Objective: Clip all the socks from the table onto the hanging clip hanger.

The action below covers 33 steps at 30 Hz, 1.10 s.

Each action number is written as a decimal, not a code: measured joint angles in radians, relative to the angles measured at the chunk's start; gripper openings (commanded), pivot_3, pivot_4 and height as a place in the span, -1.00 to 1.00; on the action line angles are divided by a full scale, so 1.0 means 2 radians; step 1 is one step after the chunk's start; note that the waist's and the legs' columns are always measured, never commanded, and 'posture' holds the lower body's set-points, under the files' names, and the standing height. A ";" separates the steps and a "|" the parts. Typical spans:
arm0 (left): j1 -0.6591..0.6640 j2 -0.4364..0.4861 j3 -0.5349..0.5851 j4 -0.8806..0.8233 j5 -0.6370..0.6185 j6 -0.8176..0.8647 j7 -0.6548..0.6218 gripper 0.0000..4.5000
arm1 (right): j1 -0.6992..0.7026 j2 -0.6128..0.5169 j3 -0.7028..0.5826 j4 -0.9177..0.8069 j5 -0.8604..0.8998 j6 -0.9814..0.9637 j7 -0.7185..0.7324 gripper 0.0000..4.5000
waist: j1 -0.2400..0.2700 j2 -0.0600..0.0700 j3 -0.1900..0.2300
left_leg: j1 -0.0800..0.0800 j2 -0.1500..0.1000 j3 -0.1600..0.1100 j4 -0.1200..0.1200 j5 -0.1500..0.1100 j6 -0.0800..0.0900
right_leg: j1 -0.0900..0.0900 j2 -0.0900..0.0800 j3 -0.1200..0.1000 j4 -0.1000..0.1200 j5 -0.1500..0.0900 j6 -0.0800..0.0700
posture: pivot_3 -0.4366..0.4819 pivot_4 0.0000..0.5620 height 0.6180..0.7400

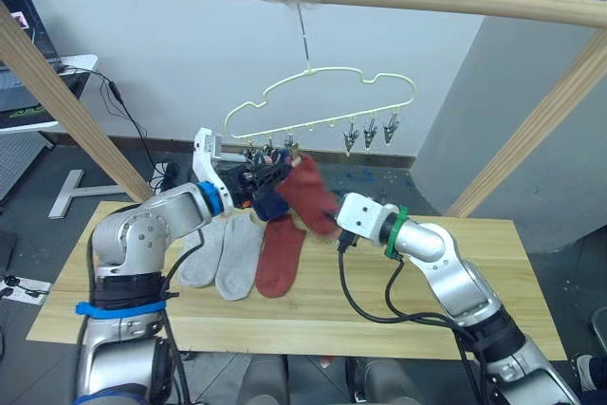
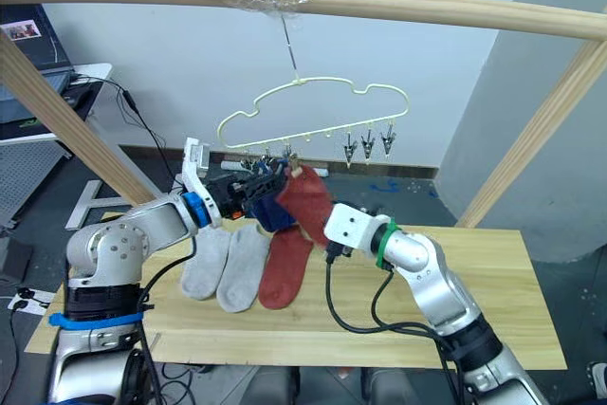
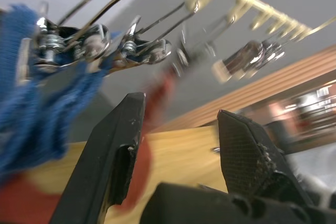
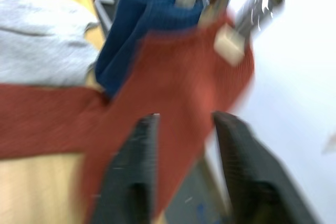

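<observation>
While the hung rust sock (image 1: 308,192) dangles lengthwise from the clip hanger (image 1: 322,101) | your right fingers (image 4: 181,171) gape, empty, just below it | left fingers (image 3: 178,150) open | three socks wait on surface (image 1: 474,272).

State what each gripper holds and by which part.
Nothing is held. The left gripper is open below the clips. The right gripper is open against the hanging red sock, which is clipped by its top edge.
</observation>
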 measured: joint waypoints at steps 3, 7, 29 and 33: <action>0.032 0.014 -0.006 -0.043 0.031 -0.041 -0.009 0.12 | 0.041 -0.002 -0.022 -0.034 0.019 0.038 0.002 0.75 | 0.004 0.000 0.000 | -0.001 0.000 0.000 0.000 0.000 0.000 | -0.001 0.000 0.000 -0.001 0.000 0.000 | 0.43 -0.38 1.00; 0.075 0.061 -0.020 -0.077 0.034 -0.058 -0.102 0.12 | 0.066 0.038 -0.079 -0.091 0.060 0.121 -0.020 0.99 | 0.007 0.001 0.001 | -0.002 0.000 0.000 0.000 0.000 0.000 | -0.002 0.000 0.000 -0.001 0.000 0.001 | 0.45 -0.36 1.00; 0.100 0.056 -0.029 -0.058 0.121 -0.279 -0.212 0.63 | -0.051 0.216 -0.127 -0.128 0.100 0.287 -0.235 0.01 | 0.010 0.002 0.001 | -0.007 0.000 0.001 -0.001 0.000 0.000 | -0.007 0.000 0.000 -0.001 -0.001 -0.001 | 0.43 -0.32 1.00; 0.103 0.049 -0.029 -0.066 0.120 -0.279 -0.203 0.63 | -0.066 0.225 -0.132 -0.095 0.110 0.278 -0.248 0.01 | 0.010 0.002 0.001 | -0.007 0.000 0.001 -0.001 0.000 0.000 | -0.007 0.000 0.000 -0.001 -0.001 -0.001 | 0.47 -0.32 1.00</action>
